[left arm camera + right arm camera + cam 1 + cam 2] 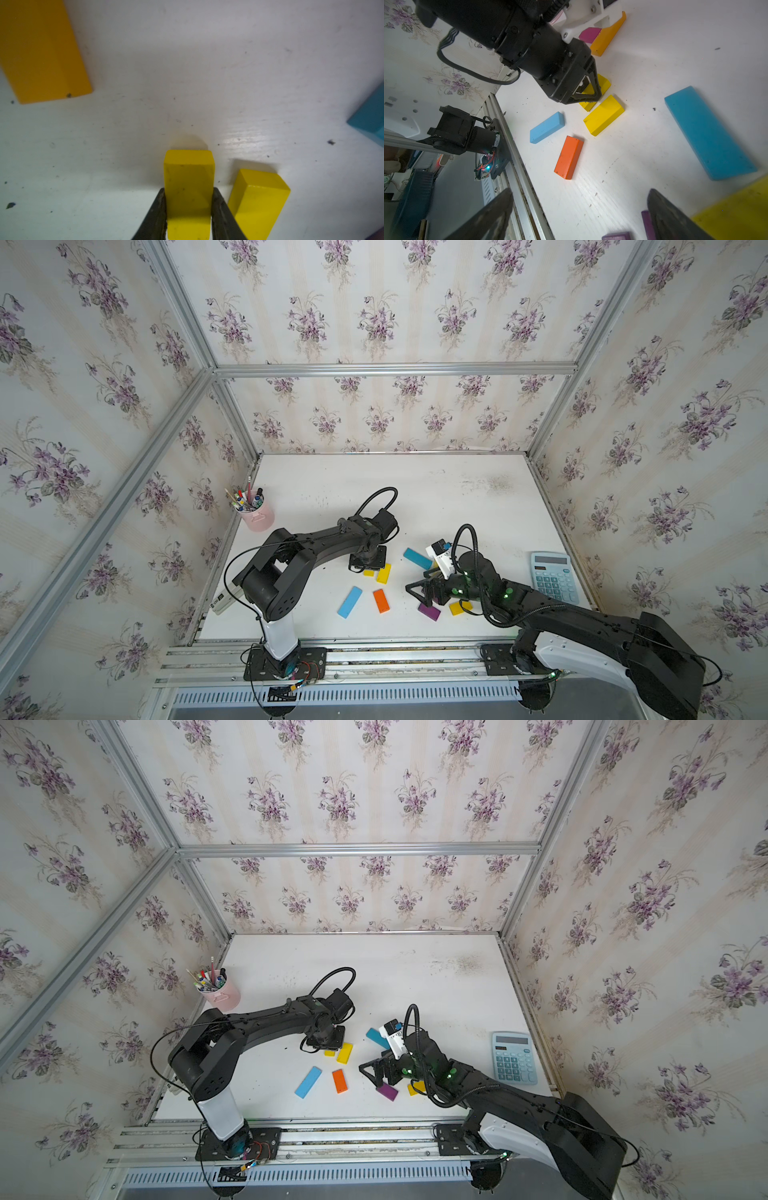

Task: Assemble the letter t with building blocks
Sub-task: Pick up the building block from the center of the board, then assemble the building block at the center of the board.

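My left gripper [189,192] is shut on a short yellow block [188,170] that rests on the white table [436,497]. A second yellow block [257,201] lies just beside it. In both top views that gripper [367,564] points straight down at mid-table. The building blocks lie scattered: light blue [350,602], orange [381,600], teal [417,558], purple [429,611], yellow [460,608]. My right gripper [415,593] stands open just above the table, and the purple block [615,235] is by one of its fingers [670,216]. The letter t is partly in view.
A pink cup of pens [257,512] stands at the back left by the wall. A blue calculator [555,577] lies at the right edge. An amber block [608,35] and a magenta one [588,34] sit under the left arm. A metal rail [374,649] runs along the front.
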Available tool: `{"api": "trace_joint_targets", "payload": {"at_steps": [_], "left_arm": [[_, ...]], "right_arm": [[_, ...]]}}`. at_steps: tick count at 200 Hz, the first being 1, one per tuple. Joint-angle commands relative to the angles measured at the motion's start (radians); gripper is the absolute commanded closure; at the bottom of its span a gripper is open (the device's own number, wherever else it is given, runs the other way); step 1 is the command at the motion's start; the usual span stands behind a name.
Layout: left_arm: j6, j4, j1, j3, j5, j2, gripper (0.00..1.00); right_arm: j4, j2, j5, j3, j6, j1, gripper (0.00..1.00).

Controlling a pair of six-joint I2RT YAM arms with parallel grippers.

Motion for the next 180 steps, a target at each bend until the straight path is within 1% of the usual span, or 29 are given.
{"api": "trace_joint_targets", "payload": {"at_steps": [1,20,42,67,80,90,108,120,137,161,180], "left_arm": [[0.097,-0.043,0.001,0.035,-0.014,-0.006,0.75],[0.22,-0.077,0.004,0.102,-0.016,-0.008,0.75],[0.379,-0.119,0.022,0.192,-0.019,0.002,0.75],[0.553,-0.118,0.055,0.272,0.006,0.018,0.75],[0.641,-0.108,0.072,0.307,0.039,0.027,0.75],[0.714,-0.101,0.074,0.329,0.042,0.034,0.75],[0.857,-0.085,0.076,0.354,0.048,0.043,0.73],[0.946,-0.074,0.085,0.362,0.073,0.049,0.73],[1.029,-0.093,0.11,0.403,0.12,0.071,0.73],[1.129,-0.138,0.16,0.479,0.18,0.112,0.73],[1.214,-0.12,0.198,0.501,0.206,0.126,0.72]], "right_arm": [[0.013,0.013,-0.009,0.02,-0.026,0.001,0.0],[0.004,0.037,-0.011,0.048,-0.05,-0.001,0.0],[0.005,0.084,-0.058,0.094,-0.079,-0.023,0.0],[-0.009,0.126,-0.129,0.148,-0.13,-0.099,0.0],[-0.047,0.149,-0.165,0.196,-0.171,-0.146,0.0],[-0.078,0.171,-0.184,0.241,-0.2,-0.173,0.0],[-0.097,0.211,-0.208,0.307,-0.236,-0.206,0.0],[-0.096,0.245,-0.224,0.344,-0.249,-0.222,0.0],[-0.079,0.3,-0.255,0.391,-0.251,-0.243,0.0],[-0.034,0.361,-0.277,0.415,-0.257,-0.253,0.0],[-0.019,0.402,-0.293,0.416,-0.276,-0.259,0.0]]}}
